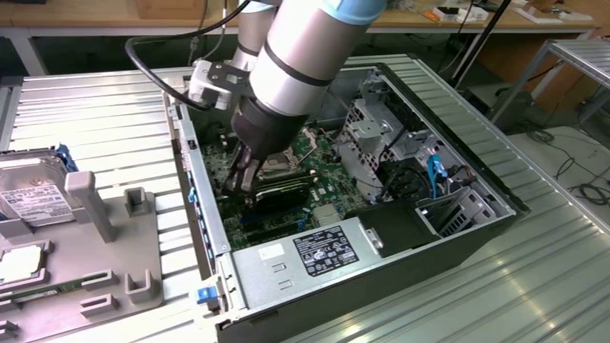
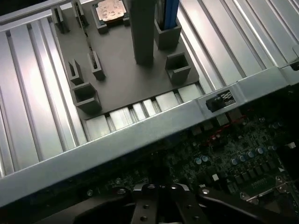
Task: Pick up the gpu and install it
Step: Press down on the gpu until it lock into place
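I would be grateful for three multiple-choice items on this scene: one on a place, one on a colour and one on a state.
1. Where is the gripper?
A. Inside the computer case, over the motherboard
B. Beside the case
C. High above the case

2. What colour is the cable toward the exterior view's right inside the case?
A. Red
B. Blue
C. Yellow

3. How does the case stand?
A. Closed on all sides
B. Open, its interior exposed
C. Wrapped in plastic

Answers:
1 A: the arm reaches down within the case walls to the board.
2 B: the cable is bright blue against the dark parts.
3 B: the board and drive cage lie in plain sight.
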Controlling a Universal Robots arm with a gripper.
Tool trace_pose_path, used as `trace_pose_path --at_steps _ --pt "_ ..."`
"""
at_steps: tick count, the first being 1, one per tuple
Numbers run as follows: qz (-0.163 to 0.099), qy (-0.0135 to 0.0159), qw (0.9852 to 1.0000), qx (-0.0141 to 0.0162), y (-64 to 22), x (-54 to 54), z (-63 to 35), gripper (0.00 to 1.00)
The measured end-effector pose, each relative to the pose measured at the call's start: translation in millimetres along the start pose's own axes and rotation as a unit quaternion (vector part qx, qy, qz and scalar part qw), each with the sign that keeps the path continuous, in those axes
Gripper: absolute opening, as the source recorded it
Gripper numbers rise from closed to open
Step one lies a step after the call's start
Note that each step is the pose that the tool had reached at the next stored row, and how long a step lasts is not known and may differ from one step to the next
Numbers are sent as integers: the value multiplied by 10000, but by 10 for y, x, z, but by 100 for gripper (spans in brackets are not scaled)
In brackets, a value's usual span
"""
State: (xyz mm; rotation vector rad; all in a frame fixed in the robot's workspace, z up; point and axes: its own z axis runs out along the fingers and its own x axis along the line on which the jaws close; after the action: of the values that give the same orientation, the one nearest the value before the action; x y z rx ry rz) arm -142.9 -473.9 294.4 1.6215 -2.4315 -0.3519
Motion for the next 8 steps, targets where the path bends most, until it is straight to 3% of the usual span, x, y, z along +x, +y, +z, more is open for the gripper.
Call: trace_pose_path --at_steps 2,8 --pt "2 -2 10000 -1 -33 -35 -9 11" --pt "4 2 10000 -6 17 -20 -11 11"
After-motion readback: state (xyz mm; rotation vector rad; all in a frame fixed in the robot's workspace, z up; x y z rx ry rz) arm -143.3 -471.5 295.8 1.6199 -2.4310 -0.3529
